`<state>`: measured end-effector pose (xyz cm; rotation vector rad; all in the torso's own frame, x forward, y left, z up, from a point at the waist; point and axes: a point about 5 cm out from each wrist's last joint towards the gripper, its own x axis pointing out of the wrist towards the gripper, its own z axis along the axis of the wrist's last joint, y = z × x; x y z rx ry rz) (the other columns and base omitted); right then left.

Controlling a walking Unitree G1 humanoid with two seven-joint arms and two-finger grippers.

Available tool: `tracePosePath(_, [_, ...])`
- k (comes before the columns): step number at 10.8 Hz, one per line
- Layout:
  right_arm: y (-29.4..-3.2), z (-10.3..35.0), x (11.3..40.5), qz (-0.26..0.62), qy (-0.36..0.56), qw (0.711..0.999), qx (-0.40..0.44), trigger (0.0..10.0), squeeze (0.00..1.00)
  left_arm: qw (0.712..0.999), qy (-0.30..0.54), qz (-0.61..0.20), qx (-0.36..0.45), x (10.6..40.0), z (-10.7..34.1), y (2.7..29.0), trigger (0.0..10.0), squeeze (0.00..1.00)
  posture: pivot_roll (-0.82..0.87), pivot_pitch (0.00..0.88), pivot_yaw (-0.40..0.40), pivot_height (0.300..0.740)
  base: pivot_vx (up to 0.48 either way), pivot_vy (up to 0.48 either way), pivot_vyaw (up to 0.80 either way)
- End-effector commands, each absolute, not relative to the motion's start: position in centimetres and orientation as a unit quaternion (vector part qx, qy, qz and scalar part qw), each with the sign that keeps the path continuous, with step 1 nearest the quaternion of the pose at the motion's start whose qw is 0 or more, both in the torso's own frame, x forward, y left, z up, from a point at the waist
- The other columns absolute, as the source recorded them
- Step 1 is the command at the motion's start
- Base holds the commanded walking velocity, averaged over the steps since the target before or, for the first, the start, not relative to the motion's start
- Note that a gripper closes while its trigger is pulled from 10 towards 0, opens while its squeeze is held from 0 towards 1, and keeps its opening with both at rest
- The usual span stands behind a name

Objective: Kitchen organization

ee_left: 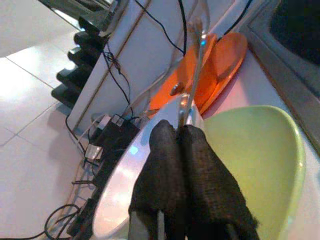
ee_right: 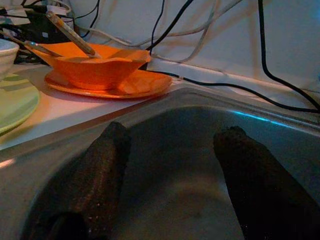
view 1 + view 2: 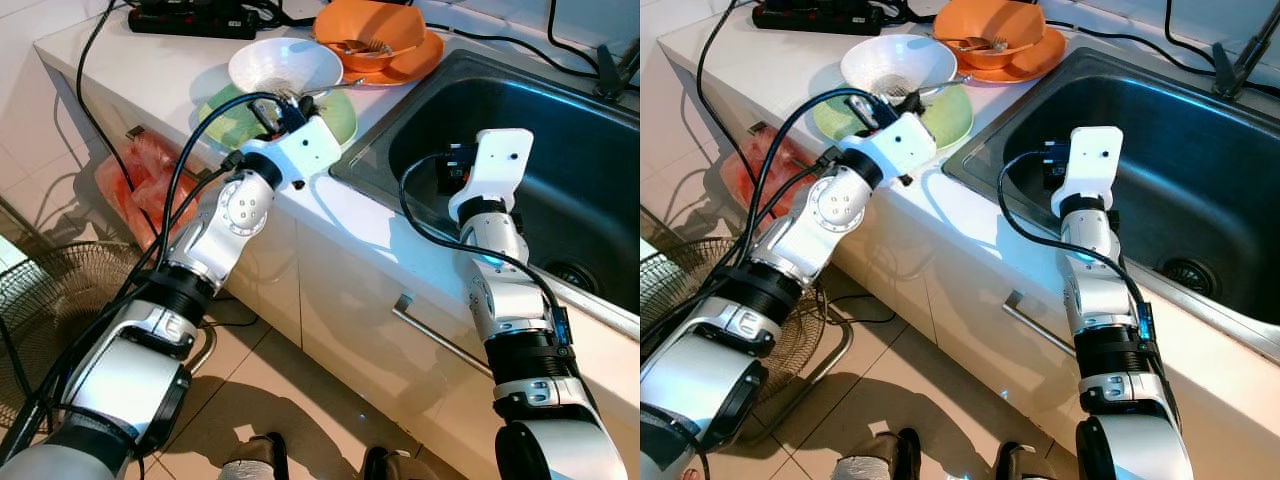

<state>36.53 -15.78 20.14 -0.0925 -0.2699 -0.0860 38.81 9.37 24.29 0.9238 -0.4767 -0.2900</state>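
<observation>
A white bowl [image 3: 285,62] rests on a green plate [image 3: 338,122] on the counter, left of the steel sink [image 3: 560,170]. My left gripper [image 3: 283,108] is at the bowl's near rim, shut on a thin metal utensil [image 1: 195,65] whose handle sticks out over the plate. Its fingers [image 1: 160,150] are pressed together around the utensil. Behind them an orange bowl [image 3: 365,35] holding utensils sits on an orange plate [image 3: 418,62]. My right gripper [image 2: 170,150] hangs open over the sink's left side, with nothing between its fingers.
A black power strip [image 3: 190,20] and several cables lie along the back of the counter. A faucet [image 3: 615,70] stands behind the sink. Below the counter are a red bag [image 3: 140,180], a floor fan [image 3: 60,290] and a cabinet handle [image 3: 440,335].
</observation>
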Motion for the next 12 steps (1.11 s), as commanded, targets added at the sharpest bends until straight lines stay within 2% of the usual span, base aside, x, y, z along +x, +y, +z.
tracePosePath(1, [-16.0, 20.0, 36.4, -0.047, -0.136, 0.989, -0.044, 10.0, 0.0, 0.856, -0.24, -0.135, 0.438, 38.8, 25.1, 9.1, 10.0, 0.0, 0.07, 0.152, 0.013, 0.74, 0.0, 0.0, 0.0])
tracePosePath(4, [-15.9, 20.0, 36.4, -0.046, -0.135, 0.989, -0.044, 10.0, 0.0, 0.85, -0.258, -0.123, 0.444, 38.8, 26.0, 9.2, 10.0, 0.0, 0.07, 0.151, 0.012, 0.74, 0.0, 0.0, 0.0])
tracePosePath(7, [-15.9, 20.0, 36.5, -0.047, -0.137, 0.988, -0.042, 10.0, 0.0, 0.802, -0.342, -0.07, 0.485, 37.8, 29.4, 8.9, 10.0, 0.0, 0.07, 0.155, 0.01, 0.74, 0.0, 0.0, 0.0])
tracePosePath(9, [-15.8, 20.0, 36.4, -0.048, -0.138, 0.988, -0.041, 10.0, 0.0, 0.783, -0.374, -0.053, 0.495, 37.2, 30.8, 8.6, 10.0, 0.0, 0.07, 0.155, 0.01, 0.74, 0.0, 0.0, 0.0])
tracePosePath(11, [-15.9, 20.0, 36.4, -0.05, -0.14, 0.988, -0.041, 10.0, 0.0, 0.787, -0.434, -0.085, 0.431, 35.5, 32.6, 7.2, 10.0, 0.0, 0.07, 0.153, 0.01, 0.74, 0.0, 0.0, 0.0])
tracePosePath(12, [-16.0, 19.9, 36.4, -0.05, -0.144, 0.987, -0.045, 10.0, 0.0, 0.808, -0.465, -0.154, 0.327, 33.7, 33.8, 5.5, 10.0, 0.0, 0.07, 0.153, 0.01, 0.74, 0.0, 0.0, 0.0])
